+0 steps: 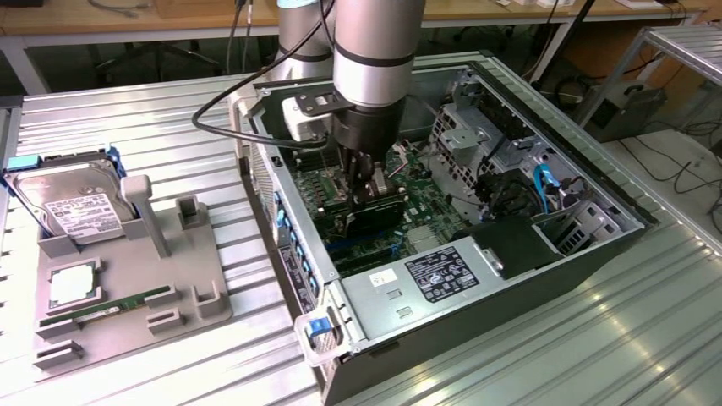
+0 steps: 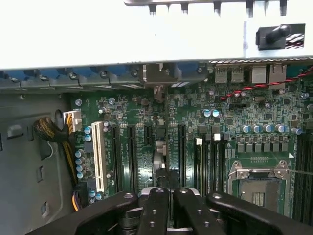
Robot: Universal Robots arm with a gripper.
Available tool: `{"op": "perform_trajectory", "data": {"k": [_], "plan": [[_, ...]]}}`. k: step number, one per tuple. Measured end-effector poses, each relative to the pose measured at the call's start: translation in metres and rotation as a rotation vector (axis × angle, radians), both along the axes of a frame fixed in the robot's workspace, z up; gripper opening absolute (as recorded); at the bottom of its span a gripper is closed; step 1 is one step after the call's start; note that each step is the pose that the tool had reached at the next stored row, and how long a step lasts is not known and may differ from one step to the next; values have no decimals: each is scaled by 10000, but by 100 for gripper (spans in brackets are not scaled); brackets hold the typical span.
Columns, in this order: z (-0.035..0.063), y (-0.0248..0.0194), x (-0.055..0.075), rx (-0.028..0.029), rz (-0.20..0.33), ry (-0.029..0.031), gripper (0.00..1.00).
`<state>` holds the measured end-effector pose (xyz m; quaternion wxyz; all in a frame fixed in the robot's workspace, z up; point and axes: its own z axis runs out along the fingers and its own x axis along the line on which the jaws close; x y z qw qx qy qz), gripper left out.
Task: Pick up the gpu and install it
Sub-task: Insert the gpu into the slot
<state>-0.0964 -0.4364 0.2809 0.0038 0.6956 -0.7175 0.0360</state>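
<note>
The gpu (image 1: 378,217) stands on edge as a dark card inside the open computer case (image 1: 587,182), over the green motherboard (image 2: 220,122). My gripper (image 1: 363,200) hangs straight down on the arm, its tips at the card's upper edge. In the wrist view the two black fingers (image 2: 155,208) lie pressed together, so the gripper (image 2: 168,193) is shut with nothing visible between the tips. Below them a thin edge-on strip (image 2: 160,159) runs along an expansion slot toward a metal bracket (image 2: 156,74) at the case's rear wall.
On the exterior view's left a grey holder tray (image 1: 209,296) carries a hard drive (image 1: 73,207), a processor chip (image 1: 70,286) and a green memory stick (image 1: 107,306). Inside the case are a white slot (image 2: 99,156), an empty processor socket (image 2: 257,183), cables (image 2: 51,132) and a drive cage (image 1: 474,135).
</note>
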Motion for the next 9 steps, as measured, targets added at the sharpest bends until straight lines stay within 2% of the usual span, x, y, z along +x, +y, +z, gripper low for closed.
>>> {"op": "perform_trajectory", "data": {"k": [9], "plan": [[-59,36,-27,-4,1,-99,11]]}}
